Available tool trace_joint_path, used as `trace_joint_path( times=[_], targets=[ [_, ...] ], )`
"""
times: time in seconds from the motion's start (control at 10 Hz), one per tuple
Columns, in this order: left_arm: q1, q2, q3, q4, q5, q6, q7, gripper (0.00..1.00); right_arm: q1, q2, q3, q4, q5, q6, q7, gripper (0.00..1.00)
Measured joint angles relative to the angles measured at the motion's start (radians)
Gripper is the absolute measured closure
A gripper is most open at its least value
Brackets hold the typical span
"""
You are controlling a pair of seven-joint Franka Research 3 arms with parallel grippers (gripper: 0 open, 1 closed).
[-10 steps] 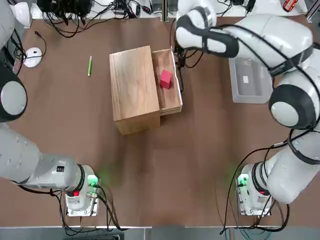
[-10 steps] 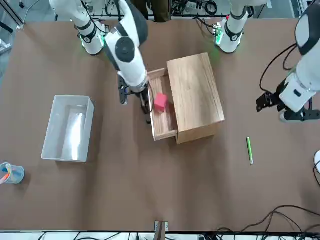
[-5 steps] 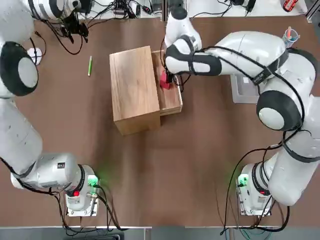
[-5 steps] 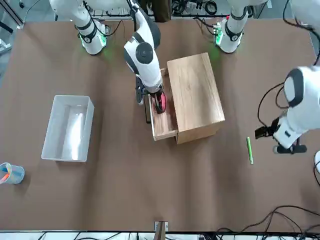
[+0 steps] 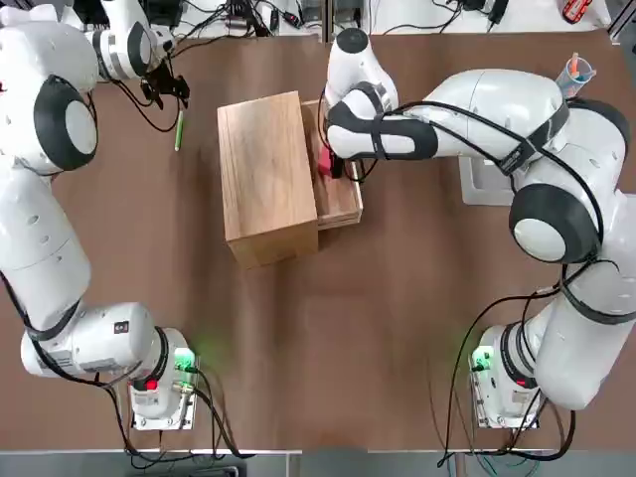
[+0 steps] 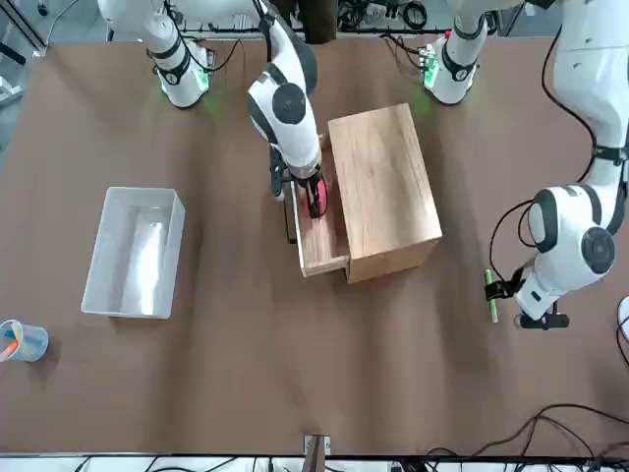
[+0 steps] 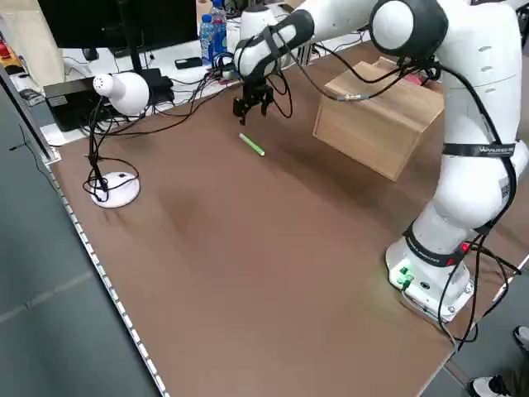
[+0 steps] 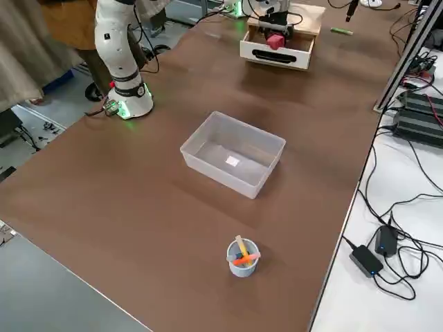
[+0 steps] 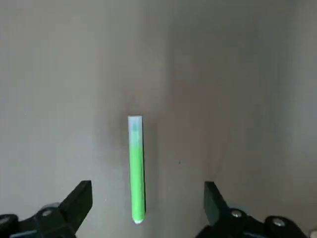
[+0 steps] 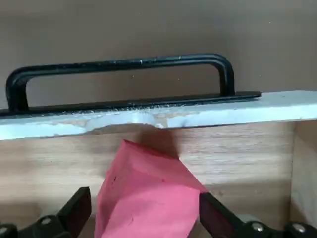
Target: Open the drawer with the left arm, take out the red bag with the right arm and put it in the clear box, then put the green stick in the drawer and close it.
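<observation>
In the top view, the left hand (image 5: 169,91) is at the upper left of the frame, open, just above the green stick (image 5: 179,130), which lies flat on the desk (image 5: 397,298). Right of it stands the wooden cabinet (image 5: 266,177) with its drawer (image 5: 338,199) pulled out. The right hand (image 5: 336,164) is lowered into the drawer, fingers open on both sides of the red bag (image 5: 326,165). The clear box (image 5: 485,181) is at the right, partly hidden by the right arm (image 5: 477,99).
</observation>
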Motion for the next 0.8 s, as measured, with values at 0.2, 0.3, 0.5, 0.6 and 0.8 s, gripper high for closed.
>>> trace_joint_path(
  times=[0.2,0.3,0.5,0.6,0.8],
  targets=[
    [0.001,0.02,0.0,0.001,0.0,0.024,0.0,0.01,-0.002,-0.004,-0.009,0.0,0.0,0.002,0.0,0.0],
    [0.0,0.027,0.0,0.001,0.0,0.041,-0.001,0.01,-0.005,-0.011,-0.015,0.0,0.0,0.002,0.0,0.0],
    [0.0,0.05,0.0,0.002,0.0,0.089,-0.004,0.04,-0.01,-0.03,-0.019,0.002,0.0,-0.01,-0.002,0.0],
    [0.001,0.062,0.0,0.002,0.0,0.097,-0.006,0.06,-0.01,-0.034,-0.02,0.002,0.0,-0.015,-0.002,0.0],
    [0.003,0.089,0.001,-0.012,0.0,0.099,-0.021,0.1,-0.01,-0.035,-0.019,0.001,0.0,-0.02,-0.002,0.0]
  ],
)
